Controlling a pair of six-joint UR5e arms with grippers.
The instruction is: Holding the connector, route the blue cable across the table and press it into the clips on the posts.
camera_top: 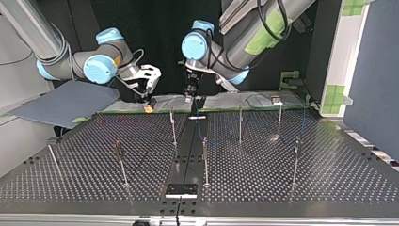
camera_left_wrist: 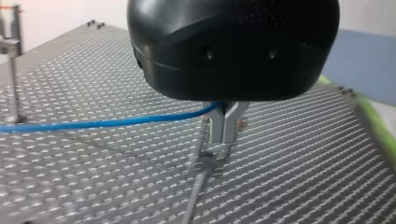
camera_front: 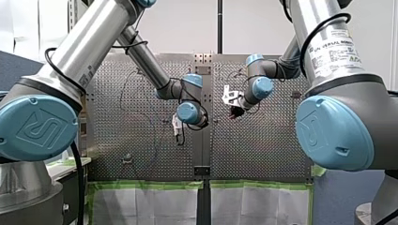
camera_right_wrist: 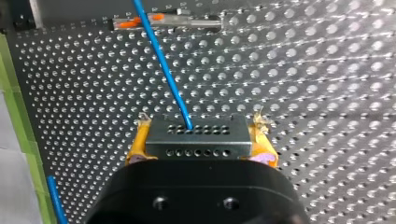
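In the right wrist view my right gripper (camera_right_wrist: 201, 140) is shut with its yellow pads (camera_right_wrist: 139, 140) on a grey metal connector (camera_right_wrist: 198, 136). The blue cable (camera_right_wrist: 163, 65) leaves the connector's face and runs ahead over the perforated table. In the left wrist view my left gripper (camera_left_wrist: 222, 140) has its metal fingers shut on the blue cable (camera_left_wrist: 107, 123), which stretches off sideways just above the table. In the top view my left gripper (camera_top: 190, 90) and my right gripper (camera_top: 147, 96) hang close together at the table's far edge. Several thin posts (camera_top: 173, 127) with clips stand on the table.
A black plate (camera_top: 181, 190) lies at the top view's near edge, in the middle. A grey-blue sheet (camera_top: 61, 101) lies at that view's left, off the table. Green tape (camera_front: 145, 185) borders the table's edge. A metal fixture with orange parts (camera_right_wrist: 168, 21) lies ahead of my right gripper.
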